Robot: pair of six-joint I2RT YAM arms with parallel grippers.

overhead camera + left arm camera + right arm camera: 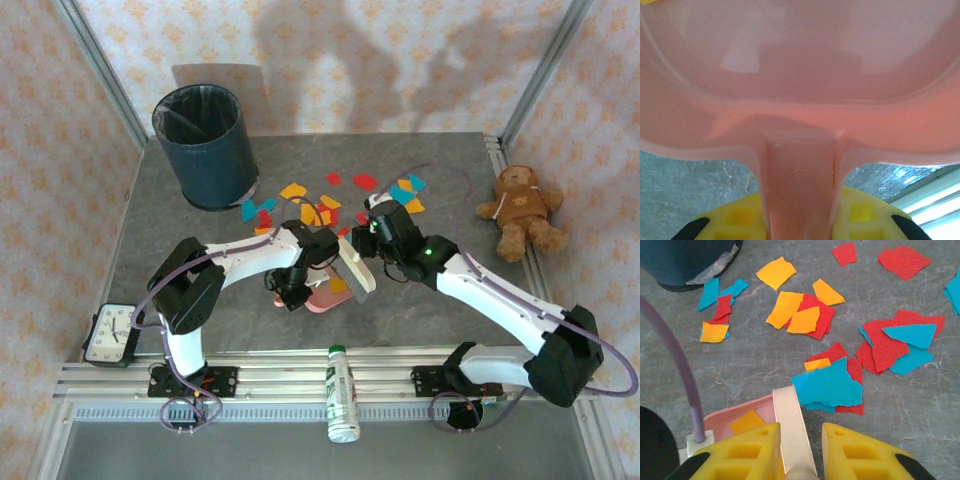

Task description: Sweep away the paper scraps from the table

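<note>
Sweeping looks barely begun.
My left gripper clamps the dustpan and my right gripper clamps the brush. One orange scrap lies in the dustpan, and most paper scraps lie beyond it on the table.

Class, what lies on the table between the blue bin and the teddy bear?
Loose paper scraps, red, orange and teal, between the bin and the teddy bear; the top view shows it.

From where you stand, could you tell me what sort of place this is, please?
Likely a robot test cell dressed like a home: a table with aluminium rails, wallpaper panels around it, and a teddy bear.
</note>
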